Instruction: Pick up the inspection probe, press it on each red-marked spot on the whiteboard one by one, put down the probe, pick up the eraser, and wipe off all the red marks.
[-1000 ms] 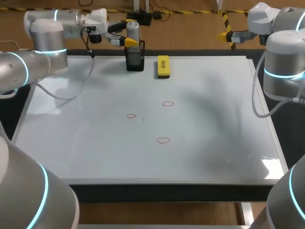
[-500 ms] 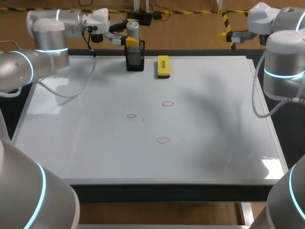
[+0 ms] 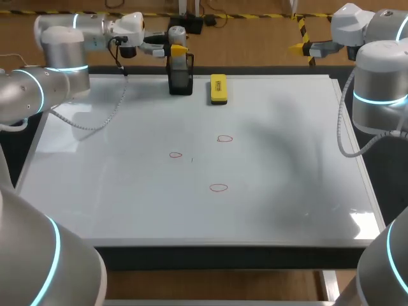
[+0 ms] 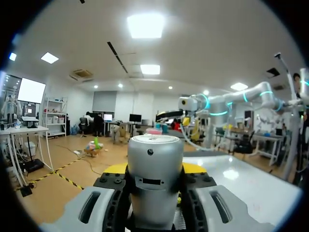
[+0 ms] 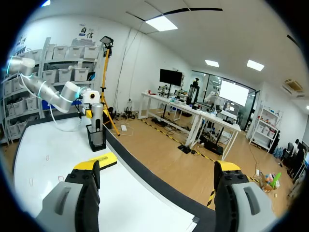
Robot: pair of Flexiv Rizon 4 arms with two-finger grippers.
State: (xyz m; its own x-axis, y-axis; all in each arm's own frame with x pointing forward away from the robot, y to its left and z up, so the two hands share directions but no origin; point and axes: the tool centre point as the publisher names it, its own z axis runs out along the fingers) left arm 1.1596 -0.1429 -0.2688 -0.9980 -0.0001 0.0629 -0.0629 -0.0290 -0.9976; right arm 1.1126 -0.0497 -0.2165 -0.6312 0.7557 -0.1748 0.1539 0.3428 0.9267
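left gripper (image 3: 172, 46) at the far edge of the whiteboard (image 3: 287, 159), its two fingers pinching the inspection probe (image 3: 177, 34), a grey cylinder standing upright in a black holder (image 3: 180, 80); in the left wrist view the cylinder fills the gap between the fingers, which bear on it from both sides. the yellow eraser (image 3: 218, 88) lies flat on the board just beside the holder, untouched. three red marks are drawn near the board's middle, well apart from the holder: one toward the left (image 3: 175, 154), one farther back (image 3: 224, 138), one nearer the front (image 3: 218, 187). right gripper (image 5: 157, 193) hangs off the board's far right corner, fingers spread wide and holding nothing. step in hand, as judged: the first, picking up the probe; no mark looks pressed or wiped. the next move calls for a straight vertical lift so the probe clears the holder's rim without tipping it, then a carry toward the nearest mark with the probe kept upright, and a gentle descent onto the ring.
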